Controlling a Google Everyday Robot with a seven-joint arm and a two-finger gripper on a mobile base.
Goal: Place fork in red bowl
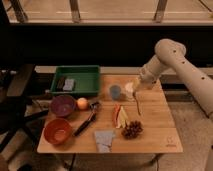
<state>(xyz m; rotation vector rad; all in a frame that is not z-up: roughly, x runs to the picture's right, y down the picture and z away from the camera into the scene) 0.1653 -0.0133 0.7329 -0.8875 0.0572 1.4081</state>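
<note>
The fork [137, 106] is a thin silvery sliver hanging tines-down just above the table, right of the blue cup. My gripper [136, 95] is shut on its upper end, at the end of the white arm that reaches in from the right. The red bowl [58, 131] sits at the table's front left corner, orange-red with a paler inside and nothing in it. The gripper is far to the right of that bowl and further back.
A dark purple bowl [62, 105] and an orange fruit [82, 103] sit behind the red bowl. A black-handled utensil [86, 122] lies between the bowls and the fork. A green tray [76, 80], blue cup [115, 91], grapes [132, 129], banana [121, 116] and grey cloth [104, 139] also stand on the table [160, 140].
</note>
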